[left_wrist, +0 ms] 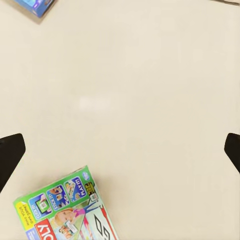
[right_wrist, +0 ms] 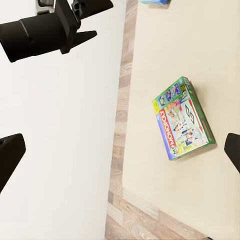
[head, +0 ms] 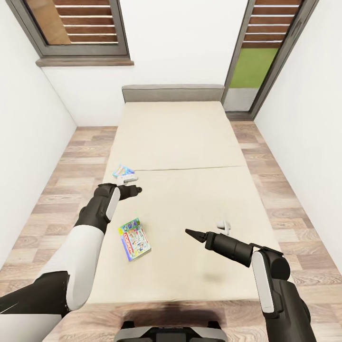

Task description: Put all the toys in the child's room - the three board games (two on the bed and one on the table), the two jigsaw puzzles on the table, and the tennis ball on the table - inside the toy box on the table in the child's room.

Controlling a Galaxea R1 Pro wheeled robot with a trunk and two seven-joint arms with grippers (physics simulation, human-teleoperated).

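The robot's base is parked at the foot of the bed, and both arms are stretched out over the beige cover. Nearest in, a green board game is seen lying flat on the left part of the mattress, a bit tilted, with "MONOPOLY" readable on its lid from the right wrist camera. The right gripper is held above the cover, to the right of that box and clear of it; its fingers are spread wide in its wrist shot, nothing between them. Just beyond it a small white thing is spotted, too tiny to make out. Further up, the left gripper hangs opened up and empty as well. A small blue box is found just past it, near the bed's left edge.
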